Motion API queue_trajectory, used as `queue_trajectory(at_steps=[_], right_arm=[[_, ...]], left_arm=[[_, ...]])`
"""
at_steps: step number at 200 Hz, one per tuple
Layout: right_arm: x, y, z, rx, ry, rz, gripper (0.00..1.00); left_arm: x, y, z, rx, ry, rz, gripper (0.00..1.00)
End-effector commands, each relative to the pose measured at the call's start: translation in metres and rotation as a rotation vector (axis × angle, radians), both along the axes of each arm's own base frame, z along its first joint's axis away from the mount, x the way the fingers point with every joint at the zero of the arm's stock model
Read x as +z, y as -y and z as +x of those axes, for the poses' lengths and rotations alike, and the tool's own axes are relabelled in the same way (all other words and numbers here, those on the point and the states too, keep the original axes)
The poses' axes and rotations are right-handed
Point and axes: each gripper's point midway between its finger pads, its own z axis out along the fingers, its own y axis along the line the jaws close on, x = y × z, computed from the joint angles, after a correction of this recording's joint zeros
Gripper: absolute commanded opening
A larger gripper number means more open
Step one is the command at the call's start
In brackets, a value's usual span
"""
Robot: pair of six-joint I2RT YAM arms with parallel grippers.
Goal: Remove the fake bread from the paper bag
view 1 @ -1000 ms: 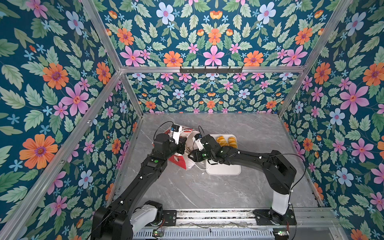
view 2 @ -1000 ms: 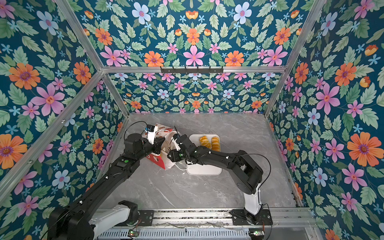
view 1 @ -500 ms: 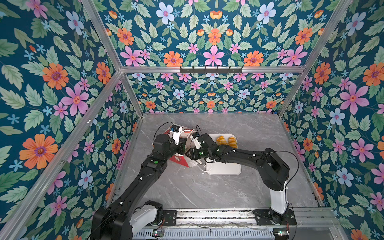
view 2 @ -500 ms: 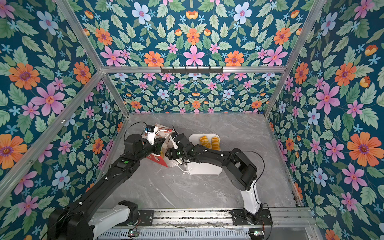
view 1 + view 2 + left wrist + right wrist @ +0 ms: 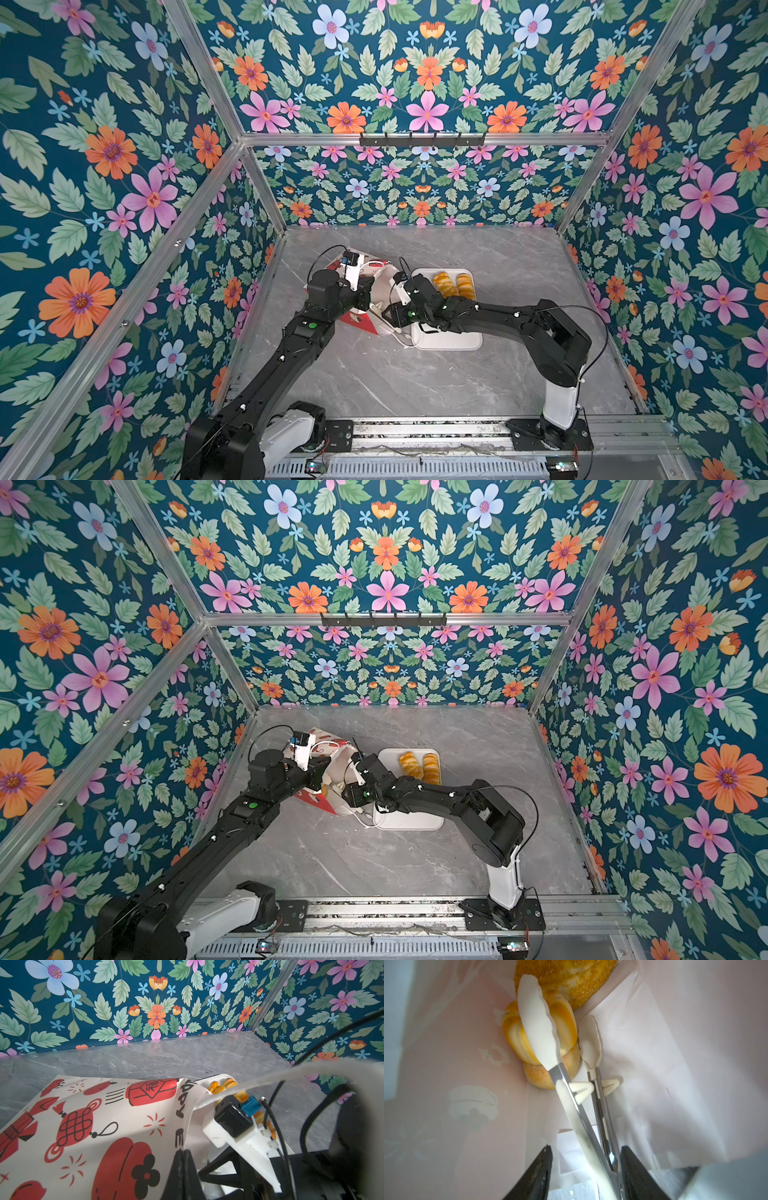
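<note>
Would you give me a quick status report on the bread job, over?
Left gripper shut on paper bag rim. Right gripper holds tongs inside bag, tips straddling fluted ring. Seeded loaf, bagel packed against it.

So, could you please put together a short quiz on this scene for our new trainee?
1. True or false: the left gripper hangs open, clear of the paper bag.
2. What does the right gripper hold inside the bag? A) tongs B) a spoon C) nothing
3. How many pastries lie on the white tray?
Key: 1 false, it is shut on the bag's rim; 2 A; 3 two.
</note>
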Motion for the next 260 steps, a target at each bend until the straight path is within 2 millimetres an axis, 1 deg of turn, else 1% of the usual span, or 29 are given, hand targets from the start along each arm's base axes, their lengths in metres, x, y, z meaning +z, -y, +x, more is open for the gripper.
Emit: queue_trajectory(at_steps=[1, 46, 62, 74, 102, 121, 132, 152, 182, 228, 260], right_arm=[[-0.002, -0.004, -0.001, 0.044, 0.023, -0.007, 0.54], [-0.014, -0.015, -0.003, 0.088, -0.006, 0.002, 0.55], [-0.015, -0.022, -0.004, 0.115, -0.017, 0.017, 0.54], [-0.02, -0.026, -0.005, 0.129, -0.03, 0.018, 0.54], [-0.018, -0.028, -0.002, 0.139, -0.014, 0.014, 0.3], [-0.016, -0.028, -0.002, 0.143, -0.004, 0.007, 0.19], [-0.015, -0.028, -0.001, 0.149, 0.0, 0.001, 0.1], [-0.012, -0.027, -0.002, 0.156, 0.01, -0.005, 0.01], [-0.001, -0.024, -0.003, 0.159, 0.027, -0.004, 0.0], [0.001, -0.019, -0.006, 0.173, 0.037, -0.032, 0.0], [0.012, -0.015, -0.008, 0.176, 0.052, -0.051, 0.0]], left_arm=[[0.013, 0.001, 0.002, -0.001, 0.049, -0.023, 0.0], [0.015, 0.002, 0.002, -0.008, 0.054, -0.025, 0.0], [0.014, 0.003, 0.002, -0.009, 0.052, -0.027, 0.0], [0.014, 0.003, 0.003, -0.01, 0.051, -0.028, 0.0], [0.012, 0.002, 0.002, -0.008, 0.05, -0.031, 0.0], [0.013, 0.002, 0.002, -0.008, 0.054, -0.032, 0.0], [0.012, 0.003, 0.002, -0.008, 0.052, -0.033, 0.0], [0.012, 0.003, 0.002, -0.007, 0.053, -0.036, 0.0], [0.01, 0.001, 0.004, 0.006, 0.051, -0.036, 0.0], [0.009, 0.0, 0.005, 0.016, 0.052, -0.038, 0.0], [0.007, -0.006, 0.011, 0.06, 0.051, -0.032, 0.0]])
